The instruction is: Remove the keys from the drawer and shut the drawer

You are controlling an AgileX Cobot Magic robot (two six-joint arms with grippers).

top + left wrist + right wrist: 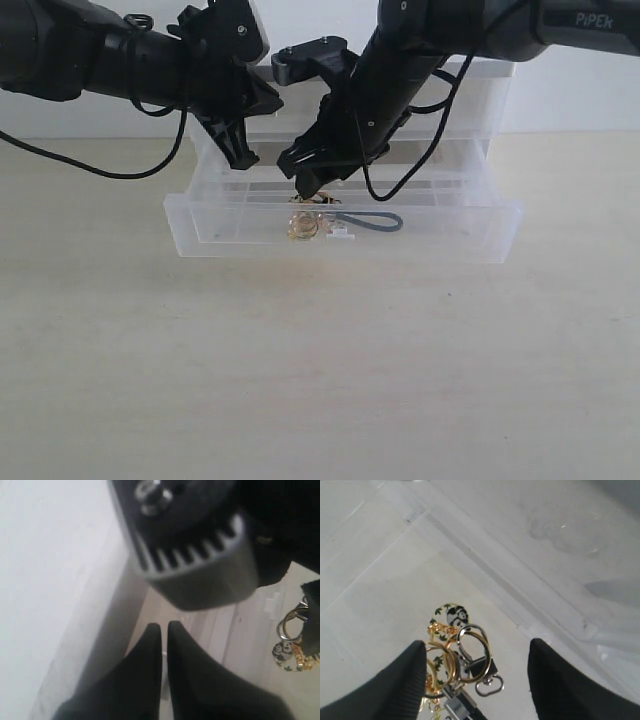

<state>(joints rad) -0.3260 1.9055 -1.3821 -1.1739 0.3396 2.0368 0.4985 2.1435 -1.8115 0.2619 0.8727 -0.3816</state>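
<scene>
The drawer stands pulled out over the pale surface, with the keys lying just behind its front wall at the middle. The right hand hangs inside over them, fingers apart. The left hand, fingers together and empty, hovers by the drawer's rear left edge.
</scene>
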